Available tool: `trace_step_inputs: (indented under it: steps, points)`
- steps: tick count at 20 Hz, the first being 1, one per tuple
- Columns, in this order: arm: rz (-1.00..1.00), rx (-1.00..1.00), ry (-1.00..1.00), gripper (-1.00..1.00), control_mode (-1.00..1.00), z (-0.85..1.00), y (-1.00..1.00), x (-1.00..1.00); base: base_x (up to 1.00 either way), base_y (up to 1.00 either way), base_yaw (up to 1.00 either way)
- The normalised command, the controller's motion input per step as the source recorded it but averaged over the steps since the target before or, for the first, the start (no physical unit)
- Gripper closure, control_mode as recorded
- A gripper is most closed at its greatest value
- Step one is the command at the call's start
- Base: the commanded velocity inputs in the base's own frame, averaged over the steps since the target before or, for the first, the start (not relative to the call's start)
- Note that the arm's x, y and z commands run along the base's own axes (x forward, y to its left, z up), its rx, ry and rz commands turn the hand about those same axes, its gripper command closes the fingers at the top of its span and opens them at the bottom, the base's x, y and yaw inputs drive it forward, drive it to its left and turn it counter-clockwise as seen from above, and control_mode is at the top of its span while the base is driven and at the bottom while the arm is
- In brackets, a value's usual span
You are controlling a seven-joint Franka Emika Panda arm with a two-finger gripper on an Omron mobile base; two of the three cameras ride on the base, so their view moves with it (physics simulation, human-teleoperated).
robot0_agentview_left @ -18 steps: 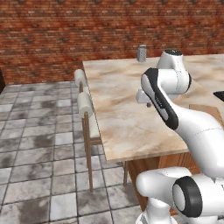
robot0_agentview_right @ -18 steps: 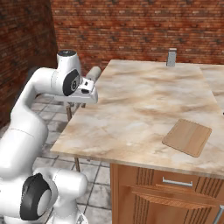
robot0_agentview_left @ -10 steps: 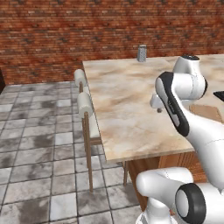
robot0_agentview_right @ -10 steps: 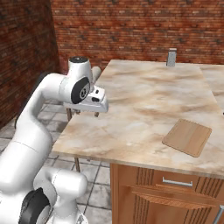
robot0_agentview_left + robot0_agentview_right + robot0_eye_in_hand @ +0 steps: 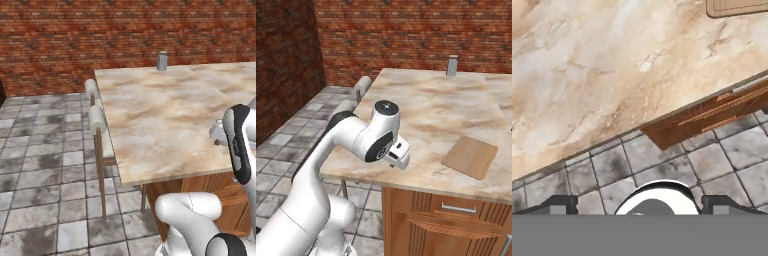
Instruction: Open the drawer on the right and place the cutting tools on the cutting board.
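— Where's your hand (image 5: 640,207)?
— Spread wide, empty, over the bench (image 5: 421,105) edge. The drawer (image 5: 453,220) sits shut below the cutting board (image 5: 470,157); swing down carelessly and you'll clip the bench lip.

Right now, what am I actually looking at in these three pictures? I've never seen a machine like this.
It is a white robot arm on a base that can drive, in a computer-rendered kitchen. Two pictures come from cameras on that base, one behind the arm to its left, one to its right, both looking over a marbled countertop. The third comes from a camera on the robot's hand, looking along its gripper, whose jaws stand open and hold nothing.

On the countertop lie a light wooden cutting board and, at the far edge, a small grey box grater. Below the counter edge near the board is a wooden drawer with a metal handle, shut. Two stools stand along the counter's side on the grey tiled floor.
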Motion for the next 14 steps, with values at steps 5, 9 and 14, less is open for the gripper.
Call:
trace_step_inputs:
  steps: [5, 9, 14]
  points:
    - [-0.32, 0.29, -0.10, -1.00, -1.00, -0.45, -1.00, -0.51, 0.00, 0.00, 0.00]
    - [-0.33, 0.44, -0.24, -1.00, -1.00, -0.48, -1.00, -0.28, 0.00, 0.00, 0.00]
    - [-0.37, 0.37, -0.25, -1.00, -1.00, -0.35, -1.00, -0.12, 0.00, 0.00, 0.00]
